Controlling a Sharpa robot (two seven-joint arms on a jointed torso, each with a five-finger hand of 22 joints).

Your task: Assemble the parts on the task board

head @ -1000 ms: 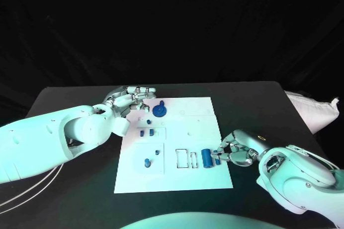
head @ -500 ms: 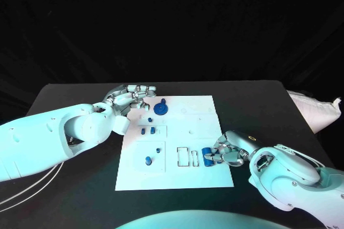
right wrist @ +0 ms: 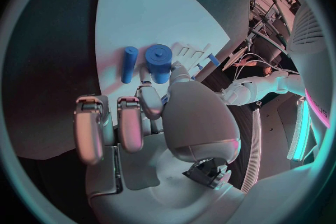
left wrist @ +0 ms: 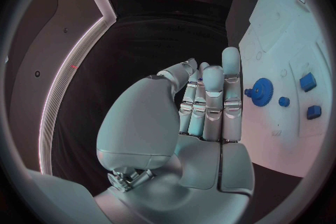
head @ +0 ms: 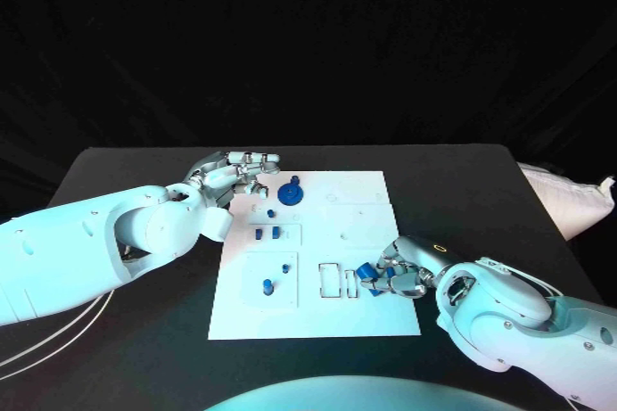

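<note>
Blue cylinder (head: 369, 277) was pinched by R hand (head: 398, 273), long axis along board's (head: 347, 219) near-far line; L hand (head: 238, 175) empty, fingers together.

The task board (head: 347, 317) lies in the middle of the desk (head: 489, 175). On its far left part sits the gear part (head: 291, 195), with the left hand (head: 238, 172) just beyond the board's far left corner. At its near right edge the right hand (head: 392, 275) pinches a cylinder part (head: 369, 273). Small parts (head: 267, 288) lie on the near left area.
</note>
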